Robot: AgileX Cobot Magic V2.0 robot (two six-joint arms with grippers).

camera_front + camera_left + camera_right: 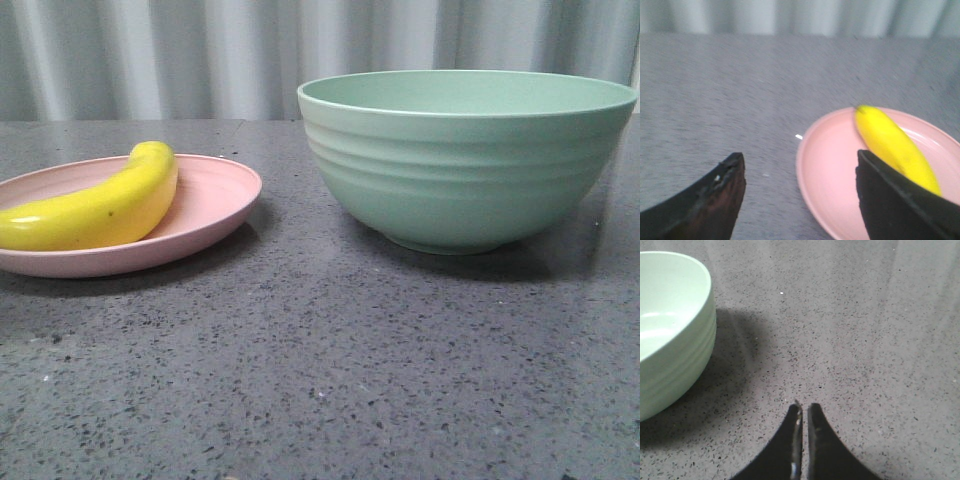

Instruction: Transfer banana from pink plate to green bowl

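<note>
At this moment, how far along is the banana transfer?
Nothing is done yet: the banana lies on the pink plate, and the green bowl holds nothing visible. In hand: the left gripper, jaws open, is near the plate. The right gripper is shut, idle. Grasp, carry and drop remain.

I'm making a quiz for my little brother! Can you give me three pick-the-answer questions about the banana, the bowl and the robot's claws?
1. Where is the banana?
A. in the bowl
B. on the pink plate
C. on the bare table

2. What colour is the bowl?
A. pale green
B. blue
C. red

3. How is the left claw?
A. shut
B. holding the banana
C. open

Answers: 1 B, the banana lies on the plate. 2 A, the bowl is mint green all over. 3 C, a wide gap shows between its fingers, unlike the shut right claw.
</note>
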